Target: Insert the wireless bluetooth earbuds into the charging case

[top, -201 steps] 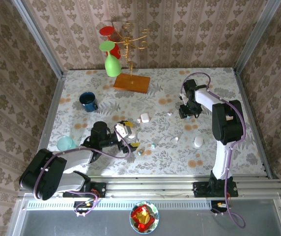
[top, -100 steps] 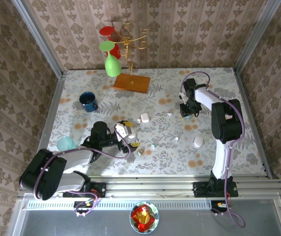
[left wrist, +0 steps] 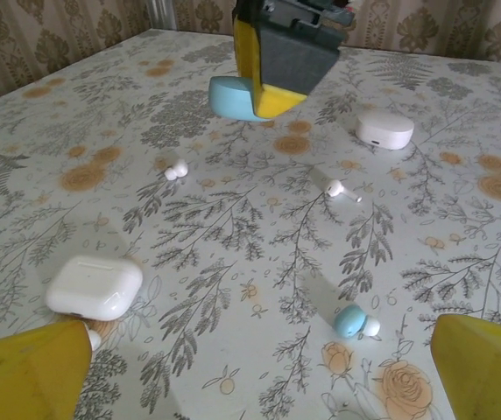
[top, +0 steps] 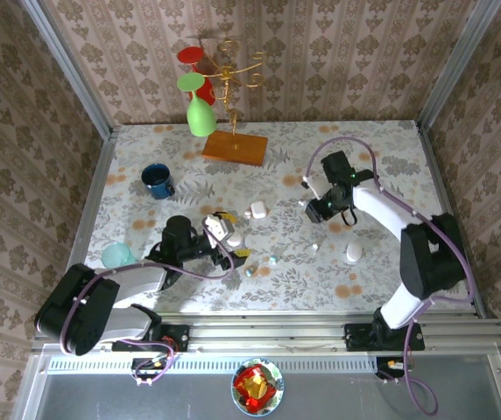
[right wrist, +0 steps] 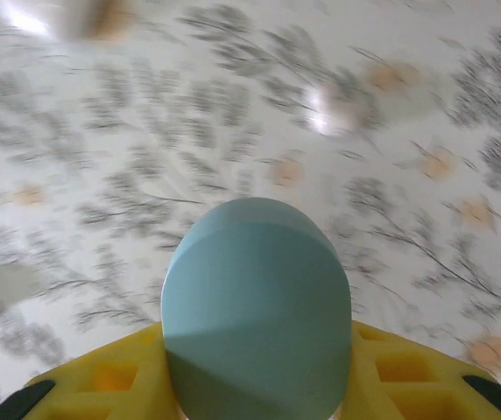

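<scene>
Swung in from 3 o'clock, the right hand (top: pixel 319 208) hangs over the middle of the bench (top: pixel 391 157), clamped on a pale teal case (right wrist: pixel 255 324). The left hand (left wrist: pixel 259 367) is spread wide apart. Ahead of it lie a white case (left wrist: pixel 93 286) at 10 o'clock, a teal earbud (left wrist: pixel 354 322) at 2 o'clock and a white earbud (left wrist: pixel 176 169) at 11 o'clock.

Black-and-white arms (top: pixel 382 210), purple cables (top: pixel 342 144), yellow jaws

Floral desk (top: pixel 277 166) carries dark blue mug (top: pixel 157 180) rear left, gold rack (top: pixel 233 74) on wooden base (top: pixel 235 148) hung with green glass (top: pixel 201 118) and red glass (top: pixel 191 55), teal cup (top: pixel 117 255) front left; candy bowl (top: pixel 234 388) sits off its near edge.
</scene>
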Controlling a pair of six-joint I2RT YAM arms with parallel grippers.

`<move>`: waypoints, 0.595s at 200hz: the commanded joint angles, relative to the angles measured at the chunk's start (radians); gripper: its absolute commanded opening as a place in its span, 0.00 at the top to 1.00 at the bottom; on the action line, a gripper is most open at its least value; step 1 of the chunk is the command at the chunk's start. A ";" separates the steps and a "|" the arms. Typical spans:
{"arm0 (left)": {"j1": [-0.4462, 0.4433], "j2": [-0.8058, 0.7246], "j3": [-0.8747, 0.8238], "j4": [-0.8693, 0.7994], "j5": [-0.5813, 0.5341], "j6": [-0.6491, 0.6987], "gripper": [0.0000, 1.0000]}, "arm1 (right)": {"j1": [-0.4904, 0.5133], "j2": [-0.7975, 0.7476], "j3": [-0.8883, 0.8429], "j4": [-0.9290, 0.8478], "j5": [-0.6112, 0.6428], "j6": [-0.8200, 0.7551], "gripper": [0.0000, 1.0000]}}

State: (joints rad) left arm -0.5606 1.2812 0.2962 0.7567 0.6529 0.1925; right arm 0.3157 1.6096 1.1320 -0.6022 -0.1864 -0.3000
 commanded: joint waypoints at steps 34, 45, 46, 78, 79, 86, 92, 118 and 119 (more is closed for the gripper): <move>-0.021 0.036 -0.001 0.166 0.026 -0.082 0.08 | 0.146 -0.134 -0.031 0.007 -0.258 -0.194 0.61; -0.021 0.056 -0.022 0.249 0.039 -0.095 0.08 | 0.166 -0.149 -0.028 -0.013 -0.301 -0.228 0.61; -0.021 0.057 -0.024 0.254 0.040 -0.097 0.08 | 0.168 -0.150 -0.027 -0.014 -0.303 -0.231 0.61; -0.024 0.084 -0.025 0.323 0.114 -0.119 0.13 | 0.201 -0.183 -0.017 -0.057 -0.370 -0.298 0.62; -0.024 0.085 -0.024 0.323 0.117 -0.119 0.13 | 0.202 -0.183 -0.016 -0.058 -0.372 -0.300 0.62; -0.028 0.090 -0.025 0.326 0.138 -0.105 0.16 | 0.208 -0.185 -0.010 -0.066 -0.381 -0.311 0.62; -0.032 0.095 -0.029 0.330 0.146 -0.089 0.20 | 0.213 -0.181 -0.004 -0.075 -0.390 -0.319 0.62; -0.039 0.098 -0.039 0.355 0.177 -0.087 0.34 | 0.252 -0.150 0.049 -0.143 -0.391 -0.361 0.63; -0.039 0.098 -0.039 0.354 0.180 -0.088 0.34 | 0.253 -0.149 0.051 -0.145 -0.390 -0.363 0.63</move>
State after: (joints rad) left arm -0.5900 1.3739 0.2729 1.0435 0.7536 0.1032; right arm 0.5373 1.4506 1.1145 -0.6601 -0.5232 -0.5869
